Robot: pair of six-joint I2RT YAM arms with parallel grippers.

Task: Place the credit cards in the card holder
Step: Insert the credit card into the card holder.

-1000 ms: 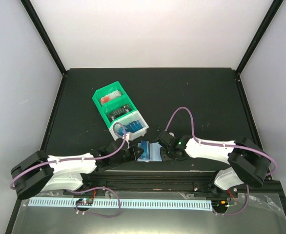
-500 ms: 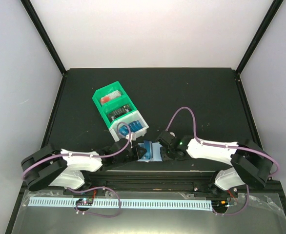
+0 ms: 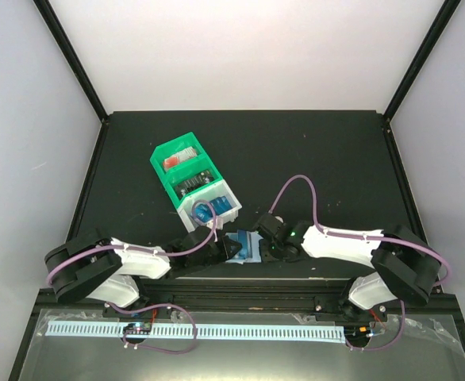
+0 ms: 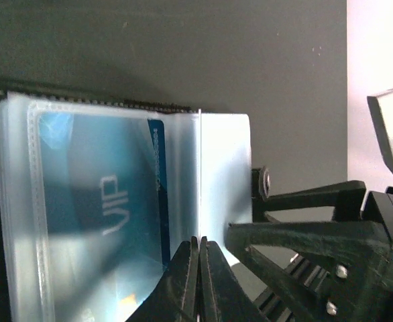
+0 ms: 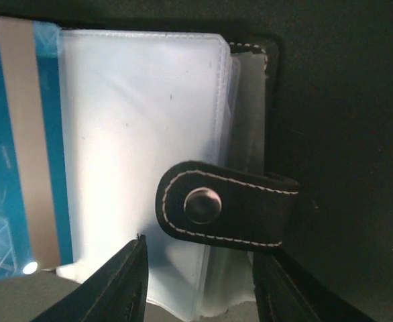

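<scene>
The black worktop (image 3: pixel 320 159) is carrying all items. The left arm (image 3: pixel 129 262) and the right arm (image 3: pixel 343 242) are reaching inward from the near edge and meeting at the middle. A green bin (image 3: pixel 186 171) is lying behind them, with a white bin (image 3: pixel 213 208) touching its near end; blue pieces are showing inside the white bin.

The card holder (image 3: pixel 244 246) is lying open on the worktop between the two grippers, near the front edge, with its clear sleeves facing up. A blue credit card (image 4: pixel 102 194) printed "VIP" is sitting inside one sleeve. The black strap clasp (image 5: pixel 227 204), with its metal snap, is lying across the sleeve stack.

The left gripper (image 4: pixel 198 258) is pressed together, with its tips resting at the edge seam of a sleeve; whether a sleeve leaf is caught between them cannot be told. The right gripper (image 5: pixel 200 251) is spread, one finger standing on each side of the strap clasp.
</scene>
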